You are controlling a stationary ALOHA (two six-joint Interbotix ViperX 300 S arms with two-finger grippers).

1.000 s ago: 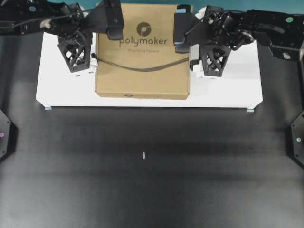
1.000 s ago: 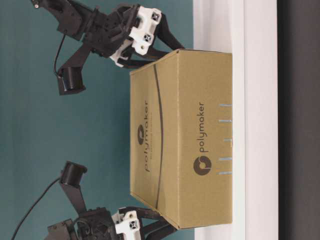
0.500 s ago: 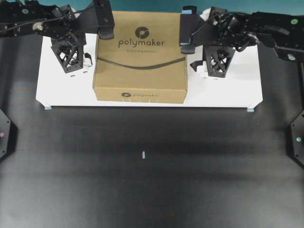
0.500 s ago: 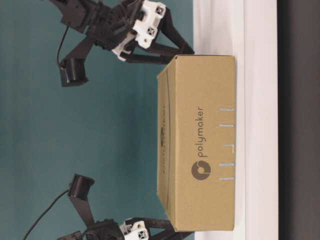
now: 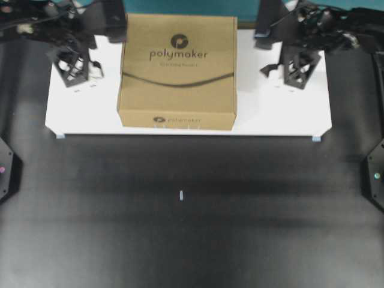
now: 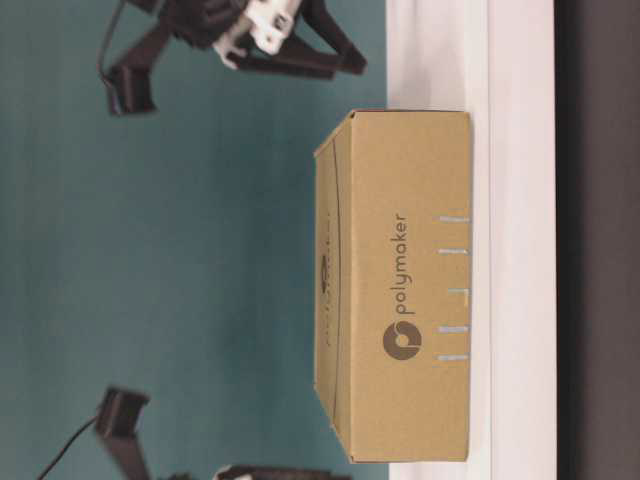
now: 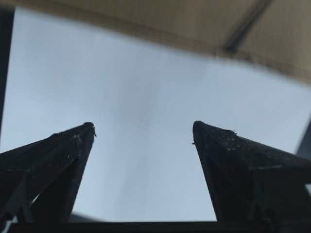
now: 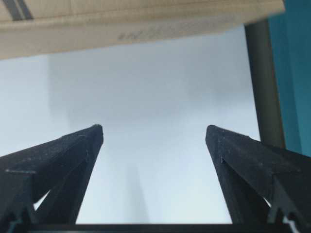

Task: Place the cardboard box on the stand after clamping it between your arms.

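**Box on the stand, both grippers clear**

I see the cardboard box (image 5: 177, 71) lying flat on the white stand (image 5: 288, 114), slightly left of its middle, logo side up. My left gripper (image 7: 143, 132) is off the box's left side, fingers spread with only stand surface between them. My right gripper (image 8: 153, 132) sits well apart from the box's right side, fingers likewise spread and holding nothing. The stand rests on the black table (image 5: 180, 228).
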